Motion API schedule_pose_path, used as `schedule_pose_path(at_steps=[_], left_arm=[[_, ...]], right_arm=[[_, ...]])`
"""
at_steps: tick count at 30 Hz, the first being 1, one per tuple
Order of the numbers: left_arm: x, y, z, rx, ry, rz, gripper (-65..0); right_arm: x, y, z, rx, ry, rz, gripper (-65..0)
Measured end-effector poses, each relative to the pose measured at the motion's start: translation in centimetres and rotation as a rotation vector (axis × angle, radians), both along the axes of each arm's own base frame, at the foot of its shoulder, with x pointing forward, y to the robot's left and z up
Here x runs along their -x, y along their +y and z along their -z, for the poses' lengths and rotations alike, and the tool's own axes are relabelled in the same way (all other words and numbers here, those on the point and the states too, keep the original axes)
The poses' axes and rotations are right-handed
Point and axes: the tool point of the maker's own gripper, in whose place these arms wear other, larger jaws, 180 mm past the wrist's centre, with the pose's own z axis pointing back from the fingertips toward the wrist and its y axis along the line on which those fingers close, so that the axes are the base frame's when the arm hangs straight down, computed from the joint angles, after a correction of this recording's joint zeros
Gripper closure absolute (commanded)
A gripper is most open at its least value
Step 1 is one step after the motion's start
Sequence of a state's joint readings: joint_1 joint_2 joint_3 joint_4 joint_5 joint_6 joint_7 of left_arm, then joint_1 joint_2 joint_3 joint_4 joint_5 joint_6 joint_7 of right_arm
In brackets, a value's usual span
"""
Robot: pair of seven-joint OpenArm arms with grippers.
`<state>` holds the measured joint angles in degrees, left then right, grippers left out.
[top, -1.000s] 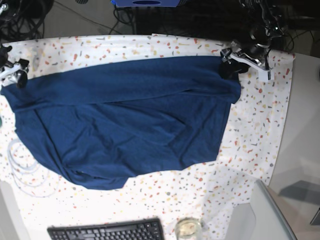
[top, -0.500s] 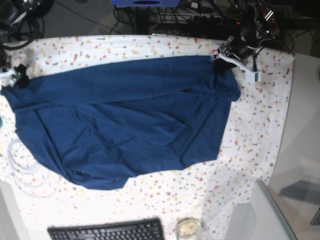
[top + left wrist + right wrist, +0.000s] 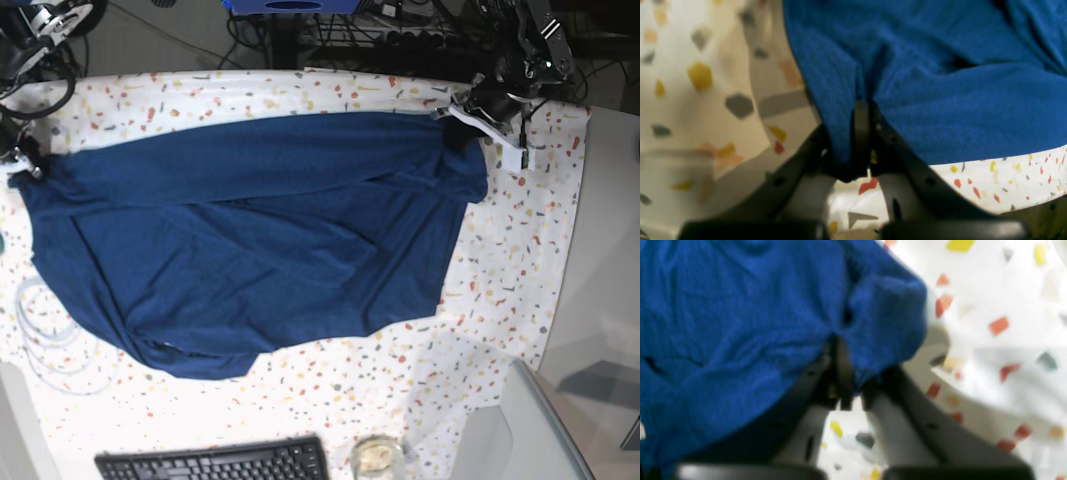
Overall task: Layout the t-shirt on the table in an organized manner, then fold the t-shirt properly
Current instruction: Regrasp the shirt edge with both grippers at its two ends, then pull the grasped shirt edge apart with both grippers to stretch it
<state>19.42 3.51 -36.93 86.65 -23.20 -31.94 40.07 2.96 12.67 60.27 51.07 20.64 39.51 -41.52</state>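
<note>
Near edge, base view: black keyboard (image 3: 213,462), small round glass dish (image 3: 376,456) just right of it, grey slanted panel (image 3: 520,425) at the lower right. Loose white cable loops (image 3: 40,340) lie on the cloth at the left, next to the shirt's lower-left edge.

Large plain navy-blue knit t-shirt (image 3: 250,235) lies spread over most of the table with the white terrazzo-flecked cloth (image 3: 510,290). Not flat: diagonal creases run across the middle, and the lower-left corner is bunched and rolled under. Far edge of the shirt runs fairly straight between the two grippers, near the table's far side.

Left gripper (image 3: 468,125), black and white, sits at the shirt's far corner on the base view's right. Left wrist view: black fingers (image 3: 862,133) pressed together with a fold of the t-shirt (image 3: 940,100) pinched between them, flecked table (image 3: 706,100) beside and below.

Right gripper (image 3: 20,160) is at the opposite far corner, at the base view's left edge and partly cut off there. Right wrist view: its fingers (image 3: 841,373) are closed on a bunched corner of the t-shirt (image 3: 740,323), fabric puffed out on both sides of the pinch, table (image 3: 990,340) to the right.

Behind the table: dark floor with tangled black cables (image 3: 400,35) and a blue object (image 3: 290,6) at the top edge.
</note>
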Motion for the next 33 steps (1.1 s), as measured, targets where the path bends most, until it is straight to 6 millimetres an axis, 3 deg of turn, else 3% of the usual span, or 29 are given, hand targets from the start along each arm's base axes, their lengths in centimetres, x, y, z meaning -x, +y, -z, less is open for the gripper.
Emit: schedule_pose_path(at_steps=[8,18,23,33], left_arm=[[1.4,1.6,-1.1,-0.068,0.007,0.028,0.0],[4.3,3.4,-0.5,-0.092,0.066,-0.001,0.0],[4.5,4.3,-0.7,-0.111,0.071,-0.017,0.0],[4.2,4.0,-0.7,-0.105,0.064,-0.011,0.0]], right_arm=[[2.4,-1.5,-2.5,0.101,0.119,-0.105,0.0],[7.0,-0.9,-1.0,0.085,0.240,-0.135,0.0],[6.8,0.4,-0.5,0.060,0.237,-0.141,-0.2],[7.7,0.2,-0.3,0.061,0.254,-0.141,-0.8]])
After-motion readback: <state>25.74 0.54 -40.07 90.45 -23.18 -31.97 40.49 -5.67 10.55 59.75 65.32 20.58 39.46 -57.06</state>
